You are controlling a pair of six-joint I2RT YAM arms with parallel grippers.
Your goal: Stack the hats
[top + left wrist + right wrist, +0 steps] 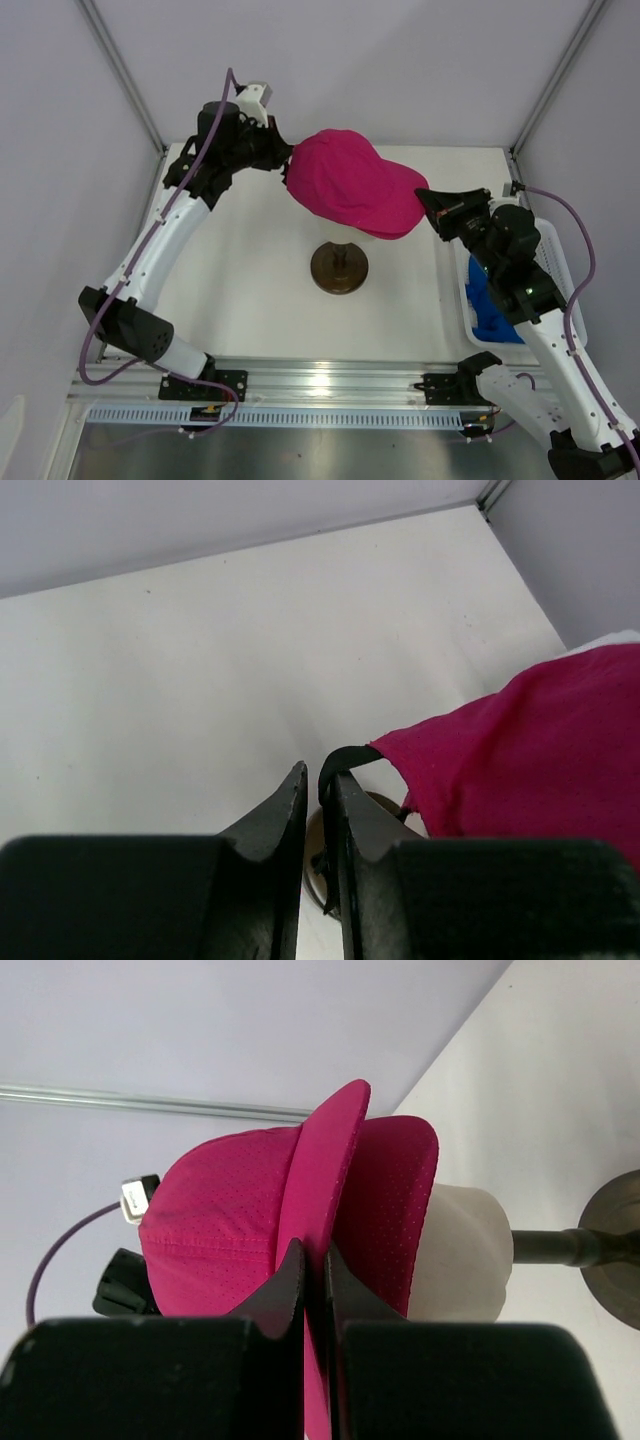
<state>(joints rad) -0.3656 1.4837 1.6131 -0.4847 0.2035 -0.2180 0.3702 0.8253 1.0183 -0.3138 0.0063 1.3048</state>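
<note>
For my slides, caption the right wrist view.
Right pincer clamps the brim of the pink cap over a mannequin head.

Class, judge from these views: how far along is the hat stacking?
Done: nothing stacked yet. In hand: the pink cap sits over the mannequin head, right gripper shut on its brim, left gripper pinching its back strap. Left: the blue hats, in the basket, go on top.

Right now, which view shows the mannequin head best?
Right wrist: the cream mannequin head sticks out of the pink cap. From the top the cap hides it; only its stand shows. Left wrist shows none of it.
</note>
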